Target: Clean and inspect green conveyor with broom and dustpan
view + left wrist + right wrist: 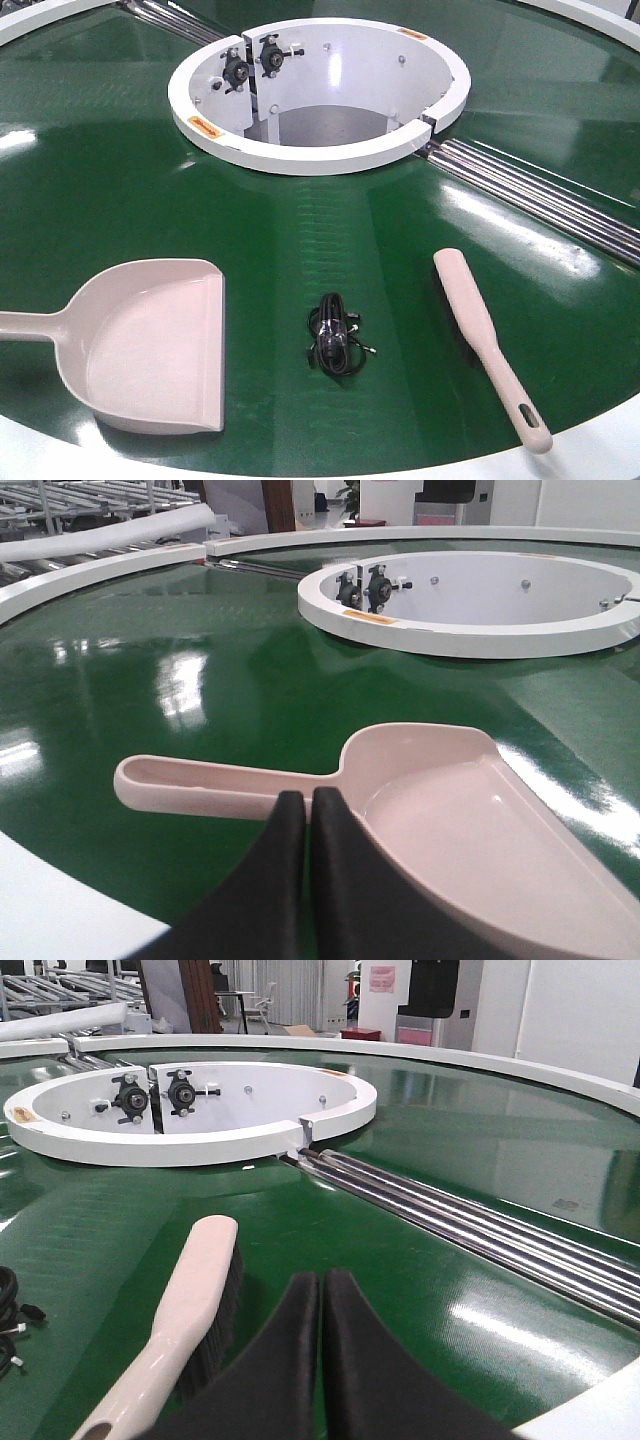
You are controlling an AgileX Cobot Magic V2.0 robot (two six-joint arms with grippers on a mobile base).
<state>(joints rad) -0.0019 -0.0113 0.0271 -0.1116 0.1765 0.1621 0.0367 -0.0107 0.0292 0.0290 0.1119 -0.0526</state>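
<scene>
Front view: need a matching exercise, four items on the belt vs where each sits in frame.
Items
1. dustpan
2. broom
3. black cable bundle
4. chrome rollers

Places
A. lower centre, between the two tools
B. lower right, handle end nearest the camera
C. running from the white ring out to the right edge
D. lower left, handle pointing left

Pairs: 1-D, 2-B, 3-A, 4-C

glossy dark green across the green conveyor [120,180]. white on its rim [610,450] and central ring [320,160], with orange labels [203,127]. chrome on the rollers [540,190]. pale beige-pink for the dustpan [150,350]; beige for the broom [480,320], dark bristles [222,1320]. black cable bundle [335,335], black left gripper [308,802] and right gripper [322,1282].
</scene>
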